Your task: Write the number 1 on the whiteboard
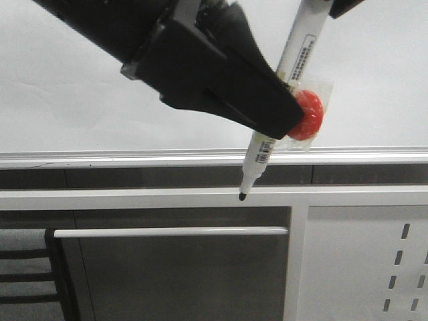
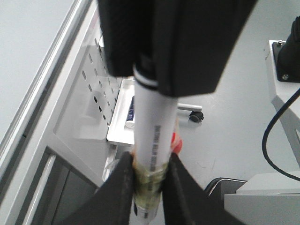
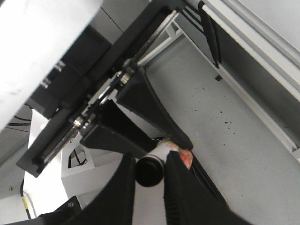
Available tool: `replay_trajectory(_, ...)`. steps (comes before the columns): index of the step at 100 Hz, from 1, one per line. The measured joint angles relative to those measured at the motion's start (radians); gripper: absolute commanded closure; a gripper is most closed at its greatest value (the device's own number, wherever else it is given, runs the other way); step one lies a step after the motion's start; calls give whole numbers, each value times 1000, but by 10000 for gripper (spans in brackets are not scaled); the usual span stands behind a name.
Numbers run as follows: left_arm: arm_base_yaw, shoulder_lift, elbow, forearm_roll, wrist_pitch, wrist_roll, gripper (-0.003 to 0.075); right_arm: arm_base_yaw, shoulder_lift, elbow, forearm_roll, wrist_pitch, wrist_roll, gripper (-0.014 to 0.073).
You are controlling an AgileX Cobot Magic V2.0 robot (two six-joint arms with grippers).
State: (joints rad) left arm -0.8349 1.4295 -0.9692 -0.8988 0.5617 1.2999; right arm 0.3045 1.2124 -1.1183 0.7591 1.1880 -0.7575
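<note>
Whiteboard (image 1: 80, 100): blank, glossy, silver rim low. Marker (image 1: 262, 150): white, uncapped, tilted, black tip below the rim, clear of the board. Left gripper (image 2: 150, 185) and right gripper (image 3: 149, 174) both clamp it.

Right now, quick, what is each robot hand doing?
Left end effector: closed on the marker, gripping its taped middle.
Right end effector: closed on the marker's back end.
</note>
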Motion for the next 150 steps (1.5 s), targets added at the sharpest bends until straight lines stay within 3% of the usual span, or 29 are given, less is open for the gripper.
replay_trajectory(10,0,0,0,-2,0,-4,610,0,0,0,-2,-2,0,657)
replay_trajectory(26,29,0,-17,-18,26,-29,265,0,0,0,-14,-8,0,654)
replay_trajectory(31,45,0,-28,-22,27,-50,204,0,0,0,-17,-13,4,654)
replay_trajectory(51,170,-66,-45,-31,56,-153,189,0,-64,41,-17,-130,7,652)
replay_trajectory(67,314,-162,-47,-109,123,-179,224,27,-256,212,-17,-338,8,652)
replay_trajectory(81,393,-238,-48,-171,145,-181,336,89,-470,397,-10,-561,8,652)
replay_trajectory(88,408,-268,-48,-186,149,-181,445,115,-570,471,-3,-648,8,644)
replay_trajectory(101,414,-315,-44,-204,140,-181,743,131,-687,561,5,-739,8,634)
replay_trajectory(116,414,-409,25,-228,43,-181,741,132,-715,584,8,-800,10,634)
replay_trajectory(135,414,-574,180,-288,-191,-181,741,132,-707,584,2,-895,10,634)
replay_trajectory(150,414,-655,260,-309,-273,-181,741,132,-648,584,2,-948,10,635)
